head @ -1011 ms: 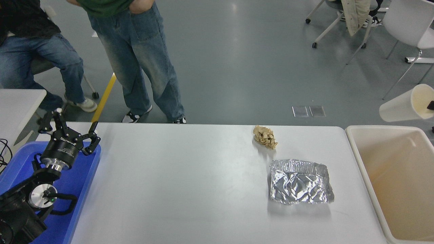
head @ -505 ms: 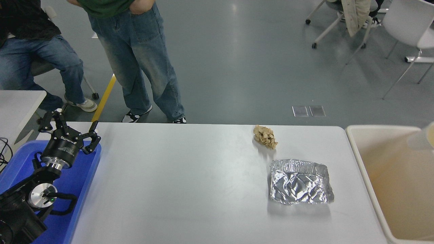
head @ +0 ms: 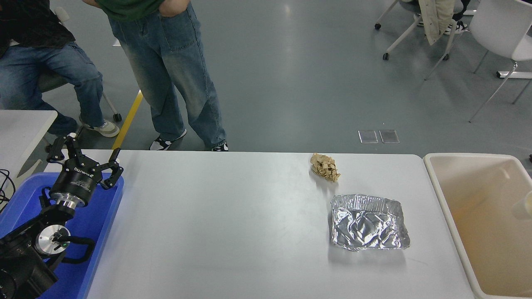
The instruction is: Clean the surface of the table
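The white table surface (head: pixel 228 216) fills the middle of the head view. A crumpled brown paper ball (head: pixel 325 167) lies near its far edge, right of centre. A crinkled silver foil tray (head: pixel 368 228) lies just in front of the ball. A pale cup (head: pixel 524 205) shows as a blur over the beige bin at the right edge. My left gripper (head: pixel 85 155) is parked open over the blue tray at the lower left, holding nothing. My right gripper is out of view.
A beige plastic bin (head: pixel 434 174) stands against the table's right end. A blue tray (head: pixel 97 216) sits at the left end under my left arm. Two people in jeans (head: pixel 174 83) are at the far left side. Chairs (head: pixel 498 29) stand at the far right.
The pale cup, held at the right edge above the bin a second ago, has been lowered toward the bin, still held by my right gripper. The right gripper has left the view. The left arm has not moved.
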`<state>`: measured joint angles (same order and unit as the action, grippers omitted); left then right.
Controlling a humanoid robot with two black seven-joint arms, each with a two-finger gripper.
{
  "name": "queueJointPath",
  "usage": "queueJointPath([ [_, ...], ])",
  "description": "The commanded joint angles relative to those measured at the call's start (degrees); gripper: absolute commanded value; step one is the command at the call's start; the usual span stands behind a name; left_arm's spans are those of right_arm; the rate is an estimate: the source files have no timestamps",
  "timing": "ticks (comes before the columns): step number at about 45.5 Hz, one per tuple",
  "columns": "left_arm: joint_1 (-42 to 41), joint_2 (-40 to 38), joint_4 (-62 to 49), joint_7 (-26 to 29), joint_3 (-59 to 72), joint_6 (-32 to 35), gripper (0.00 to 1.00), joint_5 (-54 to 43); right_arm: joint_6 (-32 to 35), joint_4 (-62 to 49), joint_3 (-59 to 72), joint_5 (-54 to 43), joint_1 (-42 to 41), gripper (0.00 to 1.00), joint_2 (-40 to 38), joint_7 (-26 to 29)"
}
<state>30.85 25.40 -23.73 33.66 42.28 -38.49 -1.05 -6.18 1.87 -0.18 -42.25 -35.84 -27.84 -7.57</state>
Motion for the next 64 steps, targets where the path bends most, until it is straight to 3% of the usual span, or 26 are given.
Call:
queueJointPath([
  [1,0.00,0.00,0.00,0.00,0.00,0.00,1.00,0.00,-2.00,-3.18,0.80,4.10,2.18,0.00,4.11,0.19],
  [14,0.00,0.00,0.00,0.00,0.00,0.00,1.00,0.00,-2.00,-3.27,0.97,4.63,2.18,0.00,4.02,0.28],
  [15,0.00,0.00,0.00,0.00,0.00,0.00,1.00,0.00,-2.00,-3.27,0.89,4.63,2.18,0.04,4.02,0.28],
  [16,0.00,0.00,0.00,0.00,0.00,0.00,1.00,0.00,-2.00,-3.18,0.89,4.72,2.18,0.20,4.02,0.28],
  [18,0.00,0.00,0.00,0.00,0.00,0.00,1.00,0.00,-2.00,-3.18,0.97,4.98,2.18,0.63,3.94,-0.07],
  [19,0.00,0.00,0.00,0.00,0.00,0.00,1.00,0.00,-1.82,-3.18,0.89,5.16,2.09,0.76,3.93,-0.07],
  [21,0.00,0.00,0.00,0.00,0.00,0.00,1.00,0.00,-1.12,-3.01,1.15,5.33,2.18,0.88,3.85,-0.34],
  [22,0.00,0.00,0.00,0.00,0.00,0.00,1.00,0.00,-1.03,-3.01,1.24,5.33,2.18,1.00,3.85,-0.43],
  [64,-0.09,0.09,0.09,0.00,0.00,0.43,1.00,0.00,-1.03,-3.18,0.89,7.97,1.57,1.00,3.50,-0.34],
])
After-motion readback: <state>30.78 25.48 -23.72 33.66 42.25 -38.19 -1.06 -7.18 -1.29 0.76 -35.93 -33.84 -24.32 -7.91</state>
